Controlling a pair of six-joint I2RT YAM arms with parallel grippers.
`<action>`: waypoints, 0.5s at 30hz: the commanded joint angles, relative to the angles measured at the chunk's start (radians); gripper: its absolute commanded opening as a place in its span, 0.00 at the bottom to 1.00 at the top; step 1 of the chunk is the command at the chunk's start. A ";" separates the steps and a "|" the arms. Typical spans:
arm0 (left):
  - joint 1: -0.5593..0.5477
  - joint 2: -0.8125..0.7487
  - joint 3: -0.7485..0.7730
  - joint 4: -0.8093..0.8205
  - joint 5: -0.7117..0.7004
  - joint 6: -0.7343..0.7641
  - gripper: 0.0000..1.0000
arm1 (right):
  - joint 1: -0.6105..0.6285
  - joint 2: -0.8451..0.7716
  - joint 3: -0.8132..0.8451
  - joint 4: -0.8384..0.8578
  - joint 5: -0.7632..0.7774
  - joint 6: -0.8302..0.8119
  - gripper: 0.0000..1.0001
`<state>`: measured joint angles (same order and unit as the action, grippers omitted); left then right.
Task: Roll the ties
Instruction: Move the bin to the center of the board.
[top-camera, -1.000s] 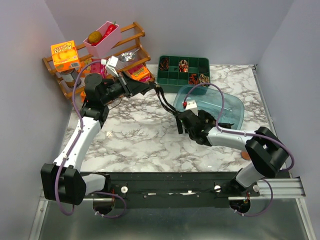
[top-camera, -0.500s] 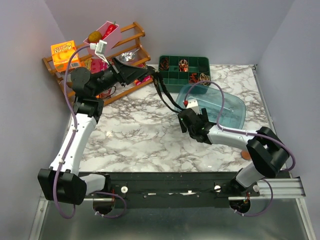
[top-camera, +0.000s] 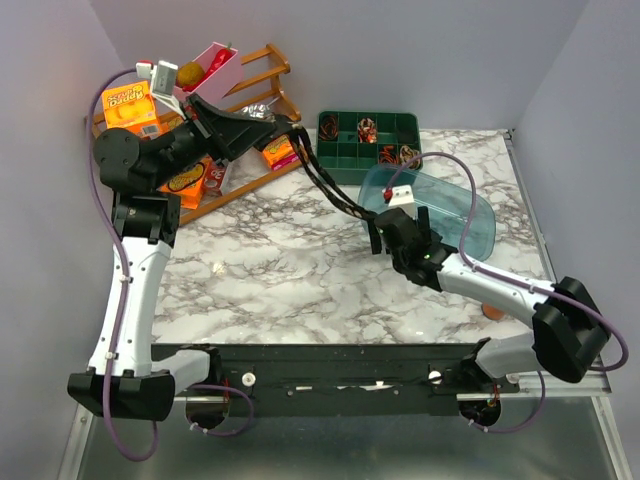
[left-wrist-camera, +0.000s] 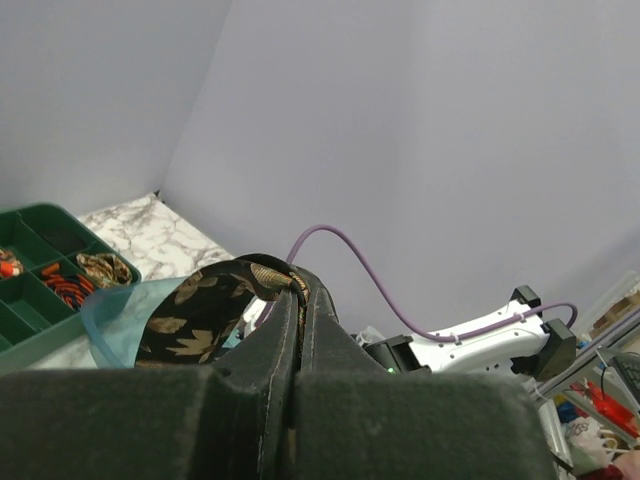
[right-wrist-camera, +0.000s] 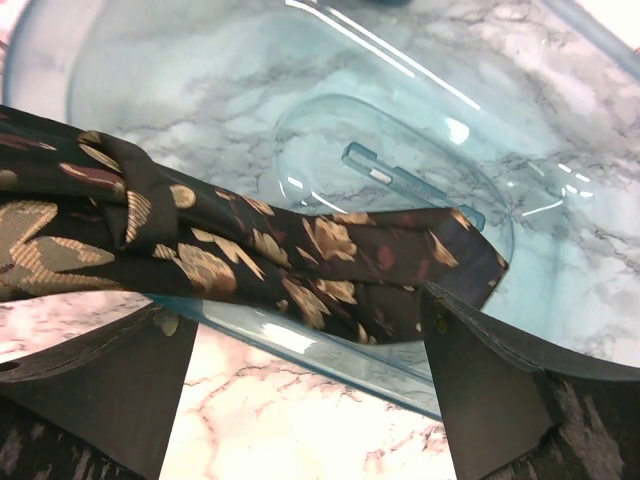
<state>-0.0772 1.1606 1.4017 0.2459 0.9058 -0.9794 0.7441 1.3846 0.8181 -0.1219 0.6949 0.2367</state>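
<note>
A long dark tie (top-camera: 330, 185) with tan-gold leaves hangs stretched in the air from my left gripper (top-camera: 288, 135) down to the clear blue bin (top-camera: 470, 215). The left gripper (left-wrist-camera: 296, 292) is raised high and shut on one end of the tie (left-wrist-camera: 195, 310). The tie's other end (right-wrist-camera: 330, 250) drapes over the bin's rim (right-wrist-camera: 300, 345) and lies inside the bin. My right gripper (top-camera: 399, 225) is open at the bin's near left edge. Its fingers (right-wrist-camera: 490, 390) stand either side of the tie's end without touching it. Small coiled ties (top-camera: 367, 128) sit in a green divided tray (top-camera: 335, 150).
A wooden rack (top-camera: 250, 110) at the back left holds orange boxes (top-camera: 130, 105) and a pink box (top-camera: 210, 75); the raised left arm is right in front of it. A small orange object (top-camera: 490, 312) lies on the marble table (top-camera: 270, 270) beside the right arm.
The left arm has lifted and swung back to the left, pulling the tie up and taut. The right gripper has moved slightly right, toward the bin, still open.
</note>
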 joint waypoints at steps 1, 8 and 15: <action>0.020 -0.015 0.066 -0.071 0.041 0.034 0.00 | -0.006 -0.026 0.016 -0.013 -0.003 -0.028 0.96; 0.043 0.017 0.111 -0.102 0.045 0.031 0.00 | -0.006 0.016 0.021 -0.042 -0.075 -0.030 0.98; 0.068 0.034 0.141 -0.105 0.041 0.012 0.00 | -0.006 0.051 0.004 -0.113 -0.100 0.009 1.00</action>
<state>-0.0185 1.1950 1.5028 0.1467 0.9241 -0.9581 0.7441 1.4117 0.8181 -0.1783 0.6174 0.2203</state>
